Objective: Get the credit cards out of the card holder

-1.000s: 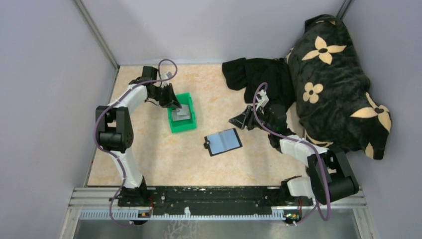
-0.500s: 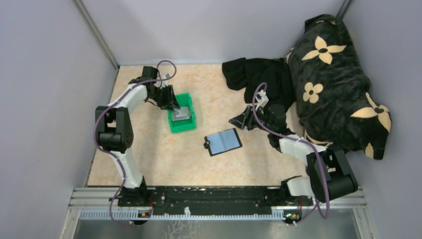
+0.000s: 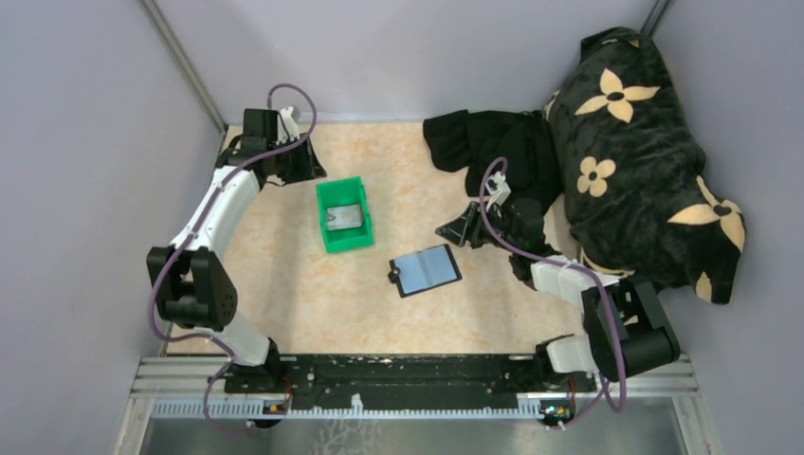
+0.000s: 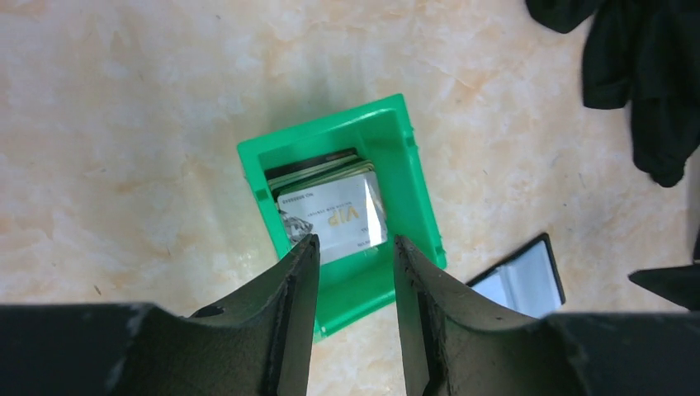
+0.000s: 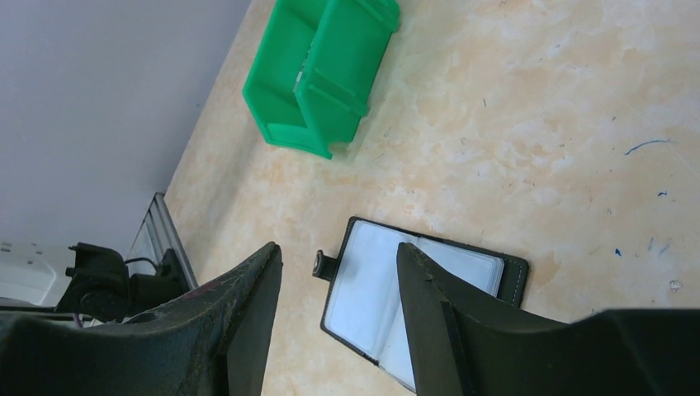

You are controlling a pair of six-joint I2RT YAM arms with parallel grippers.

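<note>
The credit cards (image 4: 334,219) lie in a small pile inside the green bin (image 4: 417,206). The top one is pale grey-white with some print on it, and thin edges of others peek out behind it. The left gripper (image 4: 353,247) hangs high over the bin. Its two fingers are spread apart with nothing between them.

The card holder (image 3: 427,270) lies flat and open on the table (image 3: 284,294), near the bin but not touching it. Its shiny grey-blue insides face up and its little tab sticks out on the side nearer the bin. The right gripper (image 5: 338,252) floats well above the table, just behind the holder. Its fingers are spread wide too, and they hold nothing and do not touch the holder.

So I think the step in hand is the end of a drop into the bin, and the task looks almost done or done. I cannot tell from here if a card hides in one of the holder's pockets (they look bare, but the shine makes it hard to say).

The next move calls for a close look at those pockets. If a card is there, one gripper needs to pin the holder flat while the other pinches the thin card edge and slides it out.
</note>
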